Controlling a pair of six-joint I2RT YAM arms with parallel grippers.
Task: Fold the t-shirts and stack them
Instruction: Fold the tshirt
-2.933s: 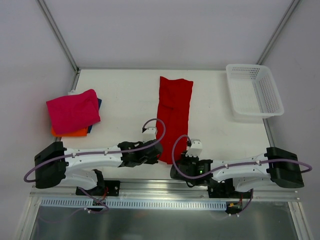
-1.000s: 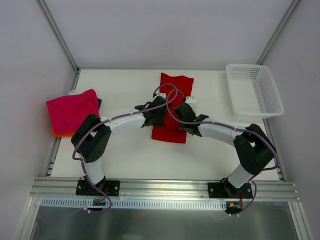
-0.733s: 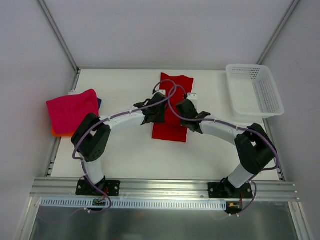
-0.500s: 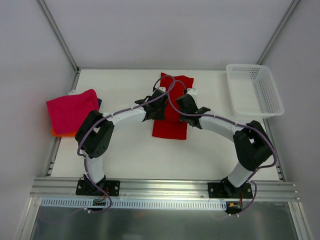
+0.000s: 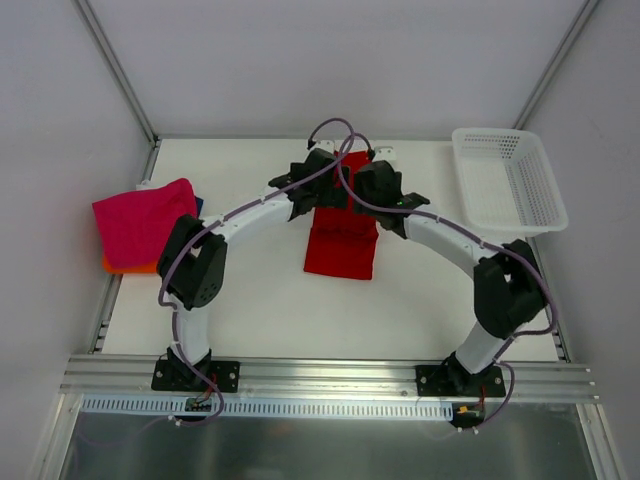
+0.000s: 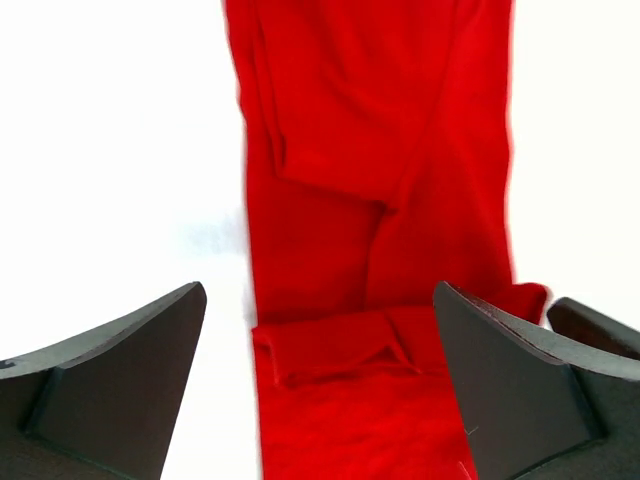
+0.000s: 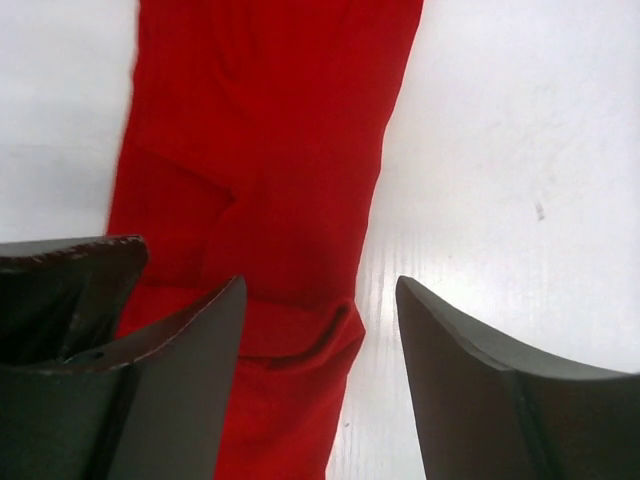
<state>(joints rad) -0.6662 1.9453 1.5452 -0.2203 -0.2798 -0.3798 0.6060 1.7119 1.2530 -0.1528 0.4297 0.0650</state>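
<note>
Left gripper [image 6: 318, 292] and right gripper [image 7: 320, 287] hang side by side, jaws spread wide and holding nothing, over the far end of the red t-shirt [image 5: 341, 248]. The shirt lies mid-way across the table [image 5: 250, 300] as a narrow folded strip, its long axis running near to far. At the left edge a magenta-pink t-shirt [image 5: 145, 222] tops an orange t-shirt [image 5: 135, 266] and a blue t-shirt [image 5: 199, 207]. The white mesh basket [image 5: 540, 215] stands at the far right corner, well apart.

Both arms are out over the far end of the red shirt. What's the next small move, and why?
Probably lift both claws straight up. The left claw and right claw stand open, gripping nothing, and the red t-shirt lies flat with a folded-over edge just under them. Rising before pulling back should avoid dragging that loose layer.
</note>
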